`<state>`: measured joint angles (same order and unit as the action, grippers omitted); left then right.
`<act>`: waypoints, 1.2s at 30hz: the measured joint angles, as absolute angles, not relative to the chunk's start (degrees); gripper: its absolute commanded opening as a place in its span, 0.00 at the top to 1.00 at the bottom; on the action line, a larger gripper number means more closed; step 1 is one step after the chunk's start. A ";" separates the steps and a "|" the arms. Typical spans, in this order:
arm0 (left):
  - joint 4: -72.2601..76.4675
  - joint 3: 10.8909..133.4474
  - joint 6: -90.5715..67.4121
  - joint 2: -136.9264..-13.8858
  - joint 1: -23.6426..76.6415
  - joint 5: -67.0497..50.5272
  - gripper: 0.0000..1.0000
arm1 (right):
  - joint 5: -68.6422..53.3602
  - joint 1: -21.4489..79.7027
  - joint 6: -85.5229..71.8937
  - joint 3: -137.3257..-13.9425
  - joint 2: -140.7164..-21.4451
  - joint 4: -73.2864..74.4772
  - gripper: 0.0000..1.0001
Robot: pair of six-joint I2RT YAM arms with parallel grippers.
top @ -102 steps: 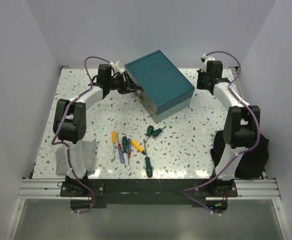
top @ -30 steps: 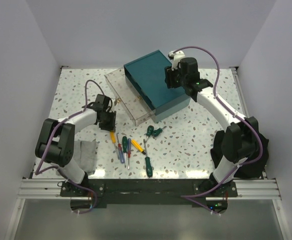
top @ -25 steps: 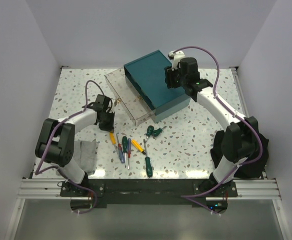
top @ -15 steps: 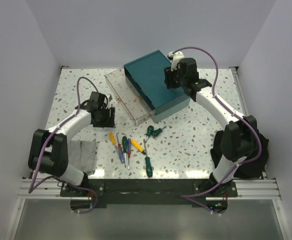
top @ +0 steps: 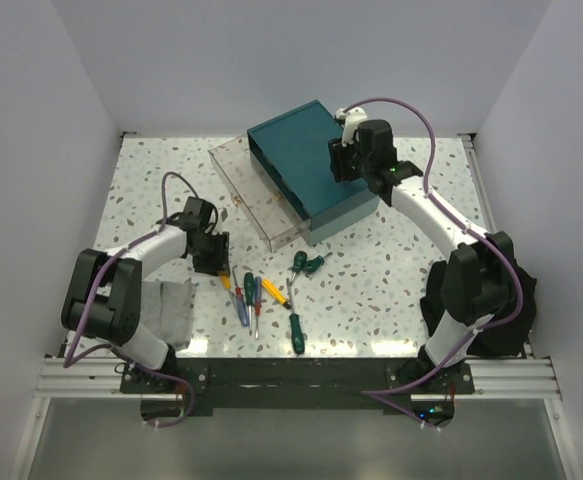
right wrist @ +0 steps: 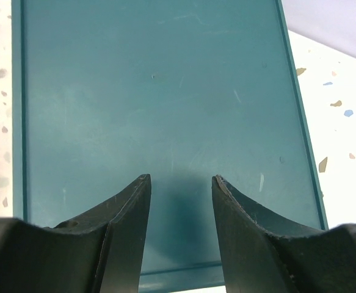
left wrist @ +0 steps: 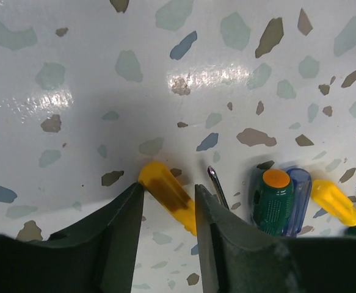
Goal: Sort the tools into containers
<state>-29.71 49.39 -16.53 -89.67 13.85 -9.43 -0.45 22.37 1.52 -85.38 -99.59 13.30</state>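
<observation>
The left gripper [left wrist: 168,188], part-open, is set astride a smooth yellow screwdriver handle [left wrist: 165,196] on the glossy speckled table [left wrist: 104,73], with a green-handled screwdriver [left wrist: 272,201] close at 3 o'clock. The right gripper [right wrist: 179,178], part-open and empty, is held over the flat teal box [right wrist: 159,91].

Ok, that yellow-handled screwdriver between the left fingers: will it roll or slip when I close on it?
Probably stiff and light: the yellow-handled screwdriver is a small rigid tool. Its rounded, glossy handle lies slanted between the open jaws of the left gripper, so it may twist or roll on the smooth table as they close.
</observation>
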 measured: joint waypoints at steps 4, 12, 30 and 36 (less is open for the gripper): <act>-28.99 49.23 -16.73 -90.35 13.54 -10.02 0.82 | 0.10 22.37 1.65 -84.36 -99.35 13.32 0.52; -32.53 53.58 -13.32 -90.32 6.39 -13.28 1.00 | 0.36 22.37 1.50 -84.31 -99.35 13.26 0.52; 6.85 79.68 -42.50 -98.89 0.19 -47.99 0.99 | 0.49 22.37 1.96 -84.73 -99.35 13.23 0.52; 5.28 78.91 -50.26 -105.80 1.76 -42.00 0.99 | 0.58 22.37 3.01 -84.73 -99.35 13.23 0.52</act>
